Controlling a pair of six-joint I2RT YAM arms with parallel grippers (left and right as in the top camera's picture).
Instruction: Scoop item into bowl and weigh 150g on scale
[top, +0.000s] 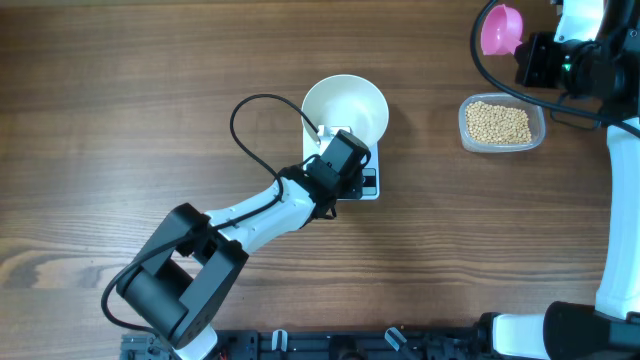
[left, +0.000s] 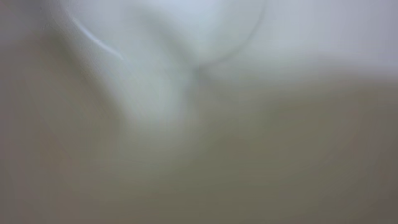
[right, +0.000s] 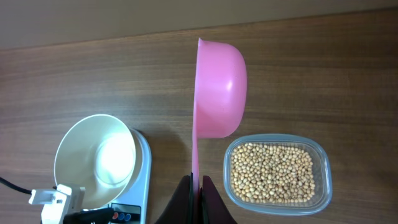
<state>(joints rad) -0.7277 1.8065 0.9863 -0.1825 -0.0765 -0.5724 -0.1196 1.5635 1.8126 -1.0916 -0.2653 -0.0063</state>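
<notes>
You are working over a wooden table (top: 120, 120), with both arms in place. The left arm (top: 250, 215) is reaching in from the near left. Its left gripper (top: 338, 155) is sitting over the front of the scale (top: 370, 183), right at the near rim of the bowl (top: 345, 100). Its wrist camera is giving only a pale blur. The fingers are closed down, but you cannot tell whether they are pinching the rim or just resting by it.

The bowl is standing on the scale, white and empty. The clear tub (top: 465, 125) is lying well to its right, apart from the scale.

The right gripper (right: 198, 186) is clamping the handle of the pink scoop (right: 219, 87) and hanging at the far right of the table. The scoop's long axis is running straight out from the fingers. Its cup is turned on edge, with the open mouth facing the bowl side and the rounded back facing the tub.

The beans (right: 270, 174) are all lying in the tub, just beside and below the cup and on the robot's side of it. Only the right arm is near them. The coming dip looks to be turning on rolling the mouth toward the tub and drawing the cup back down.
</notes>
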